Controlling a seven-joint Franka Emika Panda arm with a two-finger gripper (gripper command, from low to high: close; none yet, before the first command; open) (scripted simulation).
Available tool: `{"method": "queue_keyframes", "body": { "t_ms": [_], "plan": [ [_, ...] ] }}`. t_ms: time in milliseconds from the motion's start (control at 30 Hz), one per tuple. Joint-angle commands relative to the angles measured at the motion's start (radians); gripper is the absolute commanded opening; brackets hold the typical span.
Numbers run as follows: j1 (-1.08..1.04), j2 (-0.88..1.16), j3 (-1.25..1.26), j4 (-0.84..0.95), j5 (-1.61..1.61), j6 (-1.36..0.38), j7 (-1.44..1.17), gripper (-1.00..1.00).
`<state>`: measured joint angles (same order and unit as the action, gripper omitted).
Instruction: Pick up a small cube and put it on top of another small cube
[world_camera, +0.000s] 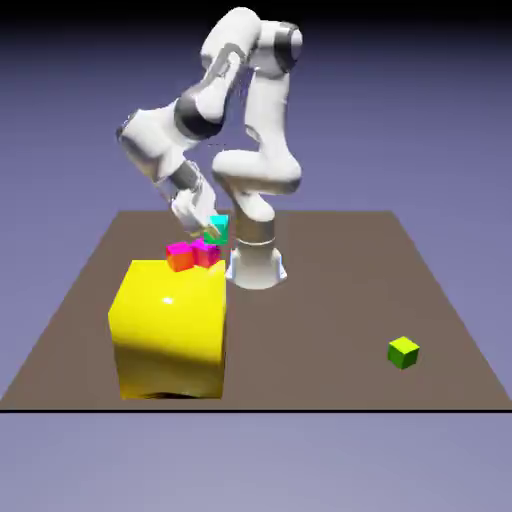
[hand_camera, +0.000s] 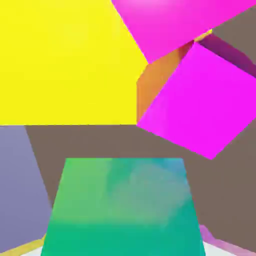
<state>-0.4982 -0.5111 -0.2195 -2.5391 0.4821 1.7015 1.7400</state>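
Note:
My gripper (world_camera: 212, 230) is shut on the small teal cube (world_camera: 218, 229), just behind the big yellow block (world_camera: 170, 325) at the exterior view's left. In the hand view the teal cube (hand_camera: 120, 205) fills the bottom middle and hides my fingertips. Just below and in front of it in the exterior view sit a small magenta cube (world_camera: 207, 252) and an orange cube with a magenta top (world_camera: 181, 258). The hand view shows the magenta cube (hand_camera: 200, 100) ahead to the right, an orange face (hand_camera: 155, 85) beside it and another magenta face (hand_camera: 170, 20) above. Whether the teal cube touches the table I cannot tell.
The yellow block (hand_camera: 65, 60) fills the hand view's upper left, close to the held cube. A small lime-green cube (world_camera: 403, 352) lies alone near the front right of the brown table (world_camera: 320, 300). The robot's base (world_camera: 256, 265) stands just right of the cube cluster.

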Motion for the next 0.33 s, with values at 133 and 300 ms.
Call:
{"method": "queue_keyframes", "body": {
  "t_ms": [133,300],
  "plan": [
    [0.01,0.014,0.021,-0.108,0.044,0.126,-0.017,-1.0],
    [0.001,0.006,0.009,-0.07,0.025,0.079,-0.005,1.0]
  ]
}}
